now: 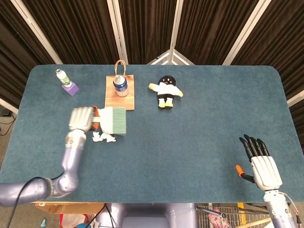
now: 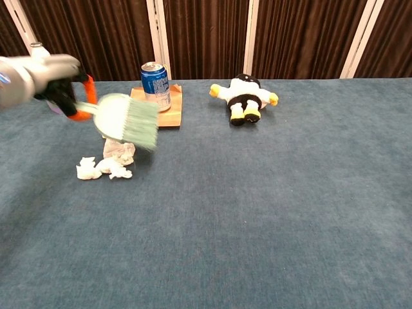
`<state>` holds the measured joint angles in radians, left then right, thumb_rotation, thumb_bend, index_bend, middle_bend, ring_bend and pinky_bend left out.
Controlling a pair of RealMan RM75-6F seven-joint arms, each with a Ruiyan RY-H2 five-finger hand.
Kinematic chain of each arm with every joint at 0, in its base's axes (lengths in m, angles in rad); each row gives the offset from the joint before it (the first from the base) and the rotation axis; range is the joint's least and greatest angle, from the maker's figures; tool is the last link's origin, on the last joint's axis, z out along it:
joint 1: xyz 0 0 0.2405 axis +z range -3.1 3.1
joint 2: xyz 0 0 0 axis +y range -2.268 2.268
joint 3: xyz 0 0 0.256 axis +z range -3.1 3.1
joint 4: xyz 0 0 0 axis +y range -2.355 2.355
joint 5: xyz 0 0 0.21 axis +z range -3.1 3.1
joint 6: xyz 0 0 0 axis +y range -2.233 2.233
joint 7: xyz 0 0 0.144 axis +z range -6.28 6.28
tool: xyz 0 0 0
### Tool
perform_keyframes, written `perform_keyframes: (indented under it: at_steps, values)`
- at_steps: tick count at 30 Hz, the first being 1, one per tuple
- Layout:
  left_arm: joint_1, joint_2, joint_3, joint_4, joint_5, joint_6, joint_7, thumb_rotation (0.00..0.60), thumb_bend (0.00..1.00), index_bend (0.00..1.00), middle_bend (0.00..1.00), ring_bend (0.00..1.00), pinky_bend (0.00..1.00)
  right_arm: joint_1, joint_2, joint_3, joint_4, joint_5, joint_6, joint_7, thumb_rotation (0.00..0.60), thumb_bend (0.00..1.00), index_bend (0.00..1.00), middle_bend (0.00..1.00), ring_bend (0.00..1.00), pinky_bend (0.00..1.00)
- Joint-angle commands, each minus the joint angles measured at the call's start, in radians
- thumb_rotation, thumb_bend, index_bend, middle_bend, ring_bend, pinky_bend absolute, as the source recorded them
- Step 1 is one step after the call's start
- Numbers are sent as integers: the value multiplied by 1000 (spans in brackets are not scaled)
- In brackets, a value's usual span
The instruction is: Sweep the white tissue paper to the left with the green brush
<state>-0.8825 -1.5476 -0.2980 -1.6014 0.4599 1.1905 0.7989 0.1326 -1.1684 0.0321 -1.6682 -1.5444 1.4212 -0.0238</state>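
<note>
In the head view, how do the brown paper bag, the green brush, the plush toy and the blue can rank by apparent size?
1. brown paper bag
2. green brush and plush toy: similar; the brush is raised nearer the camera, so unsure
3. blue can

No text, brand or number can be read in either view. The blue can (image 2: pixel 155 85) on the brown paper bag (image 2: pixel 168 111) carries white markings, but they are too small and blurred to make out. The label on the small white bottle (image 1: pixel 61 76) at the table's far left corner shows green patches only, with no legible letters.
</note>
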Motion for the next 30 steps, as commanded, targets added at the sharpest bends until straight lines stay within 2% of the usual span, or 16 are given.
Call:
perform_keyframes:
  at_steps: [1, 9, 14, 19, 26, 30]
  values:
    - [-34, -50, 32, 34, -12, 2, 52, 600, 768, 795, 1000, 1000, 1000, -1, 1, 0, 1, -1, 1, 3, 600, 345, 0, 0, 0, 0]
    - [-20, -28, 75, 53, -56, 22, 112, 600, 768, 796, 1000, 1000, 1000, -4, 4, -1, 0, -5, 8, 9, 600, 344, 0, 0, 0, 0]
    - [27, 58, 113, 56, -84, 28, 124, 600, 768, 795, 1000, 1000, 1000, -4, 0, -2, 4, -9, 11, -7, 600, 344, 0, 0, 0, 0]
    - [86, 176, 141, 54, -52, 30, 80, 600, 768, 795, 1000, 1000, 1000, -3, -4, -3, 2, -9, 9, -20, 600, 344, 0, 0, 0, 0]
    - [141, 329, 111, 35, 4, 18, -28, 600, 768, 796, 1000, 1000, 1000, -2, -8, -4, 1, -15, 10, -33, 600, 345, 0, 0, 0, 0]
    - [150, 359, 79, -1, 65, 11, -105, 600, 768, 796, 1000, 1000, 1000, -1, -10, -5, -1, -15, 8, -37, 600, 344, 0, 0, 0, 0]
